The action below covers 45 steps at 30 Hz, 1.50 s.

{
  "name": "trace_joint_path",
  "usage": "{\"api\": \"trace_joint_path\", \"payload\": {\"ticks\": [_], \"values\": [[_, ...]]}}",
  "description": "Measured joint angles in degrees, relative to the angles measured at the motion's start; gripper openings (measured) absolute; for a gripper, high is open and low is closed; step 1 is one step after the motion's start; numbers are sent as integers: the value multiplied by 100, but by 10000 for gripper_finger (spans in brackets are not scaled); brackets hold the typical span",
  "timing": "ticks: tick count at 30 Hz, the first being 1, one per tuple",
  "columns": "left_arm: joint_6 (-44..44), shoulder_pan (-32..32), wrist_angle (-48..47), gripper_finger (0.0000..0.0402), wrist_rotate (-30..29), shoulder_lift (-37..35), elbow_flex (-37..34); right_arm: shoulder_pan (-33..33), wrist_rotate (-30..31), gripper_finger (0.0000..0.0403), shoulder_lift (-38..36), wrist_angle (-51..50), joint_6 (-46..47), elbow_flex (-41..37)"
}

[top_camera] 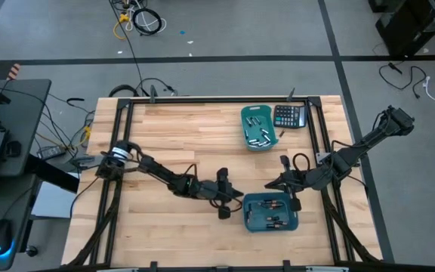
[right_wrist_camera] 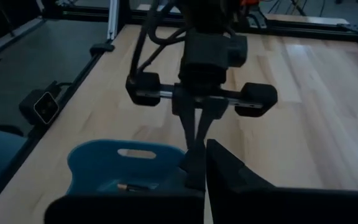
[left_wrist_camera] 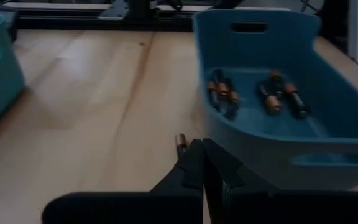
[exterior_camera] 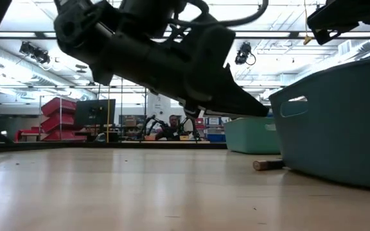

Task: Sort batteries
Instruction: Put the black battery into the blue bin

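A teal bin (top_camera: 271,212) near the table's front edge holds several dark batteries with orange ends (left_wrist_camera: 272,96). One loose battery (left_wrist_camera: 180,142) lies on its side on the wood against that bin's left wall, also in the low view (exterior_camera: 268,164). My left gripper (left_wrist_camera: 202,149) is shut with nothing in it, just above this battery and beside the bin (top_camera: 235,198). My right gripper (top_camera: 273,183) is shut with nothing between its fingers over the bin's far rim. A second teal bin (top_camera: 259,127) at the back holds silvery batteries.
A black calculator (top_camera: 289,115) lies to the right of the far bin. The black frame rails (top_camera: 202,99) run along the table's edges. Bare wood (top_camera: 180,143) lies left of the bins. The two grippers stand close together at the near bin.
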Motion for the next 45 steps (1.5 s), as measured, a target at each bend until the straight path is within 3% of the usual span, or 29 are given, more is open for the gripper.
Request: {"api": "trace_joint_path", "payload": {"ticks": [6, 11, 14, 20, 28, 32, 34, 40, 45], "values": [[485, 76, -233, 0, -7, -81, -8, -7, 150, 0, 2, -6, -1, 0], [572, -101, -1790, 0, 220, -529, -7, -7, 161, 1, 2, -48, 7, 0], [501, -286, -2080, 1, 37, -521, -20, -25, 178, 0, 2, -48, -16, 0], [246, -573, -1950, 36, -543, -457, -11, -111, 322, 1, 2, -48, -175, 0], [-187, -837, -1100, 140, -1106, -57, -11, -146, 318, 1, 4, -47, -254, 0], [-192, -917, -717, 179, -1844, 232, -11, -146, 316, 1, 4, -50, -259, 0], [-189, -936, -513, 189, -2083, 329, -11, -146, 312, 1, 4, -51, -259, 0], [-170, -937, 462, 193, -2025, 727, -9, -142, 299, 1, 4, -52, -257, 0], [-338, -936, 597, 193, -2018, 885, 0, -140, 296, 1, 4, -52, -259, 0]]}}
